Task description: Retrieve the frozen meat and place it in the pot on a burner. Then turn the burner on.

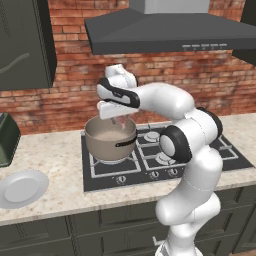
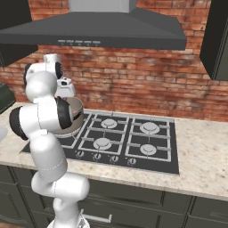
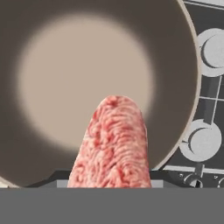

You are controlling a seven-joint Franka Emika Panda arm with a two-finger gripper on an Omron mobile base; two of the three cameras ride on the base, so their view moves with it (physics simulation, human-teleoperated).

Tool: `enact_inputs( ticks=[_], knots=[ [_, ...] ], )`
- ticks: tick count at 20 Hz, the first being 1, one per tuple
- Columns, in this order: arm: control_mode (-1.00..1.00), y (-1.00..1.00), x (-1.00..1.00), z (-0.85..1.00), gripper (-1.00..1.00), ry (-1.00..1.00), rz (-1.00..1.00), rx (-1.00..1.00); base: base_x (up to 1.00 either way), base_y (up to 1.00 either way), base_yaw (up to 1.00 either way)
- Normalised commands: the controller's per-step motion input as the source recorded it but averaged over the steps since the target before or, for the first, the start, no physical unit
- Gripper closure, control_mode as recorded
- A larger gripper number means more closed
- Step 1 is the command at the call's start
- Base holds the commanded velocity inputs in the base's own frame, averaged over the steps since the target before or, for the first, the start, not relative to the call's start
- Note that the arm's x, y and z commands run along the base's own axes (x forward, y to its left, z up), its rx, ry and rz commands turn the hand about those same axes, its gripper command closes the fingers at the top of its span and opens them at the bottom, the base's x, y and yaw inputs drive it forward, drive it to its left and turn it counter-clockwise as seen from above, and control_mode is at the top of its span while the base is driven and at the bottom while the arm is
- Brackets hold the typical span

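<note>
Gripper (image 1: 119, 119) is hanging over the pot (image 1: 111, 139), jaws pinching the frozen meat (image 3: 111, 146) so it is dangling straight above the pale pot floor, likely for a clean drop. Pot is sitting on the left burner of the cooktop (image 2: 133, 138).

You have a round white plate (image 1: 22, 188) lying near the front edge of the speckled beige surface (image 1: 55, 150), toward its left end. A dark green appliance (image 1: 7, 137) stands at that left end, back from the plate. Above, a grey range hood (image 2: 98, 31) hangs against the red brick wall (image 2: 147, 80). Dark cabinets (image 1: 25, 45) flank the hood, and dark drawers (image 2: 147, 207) run below the surface's front edge.
</note>
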Motion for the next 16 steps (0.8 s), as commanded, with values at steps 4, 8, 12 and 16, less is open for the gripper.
enact_inputs(
  ticks=[4,8,12,16],
  knots=[
    [-1.0,0.1,0.03,-0.18,1.0,-0.01,0.0,0.0,0.0,0.0,0.0],
    [-1.0,0.11,0.01,-0.2,1.0,0.0,0.0,0.0,0.0,0.0,0.0],
    [-1.0,0.1,0.05,-0.21,1.0,0.0,0.0,0.0,0.0,0.0,0.0],
    [-1.0,0.04,0.16,-0.17,1.0,0.02,0.0,0.01,0.0,0.0,0.0]
  ],
)
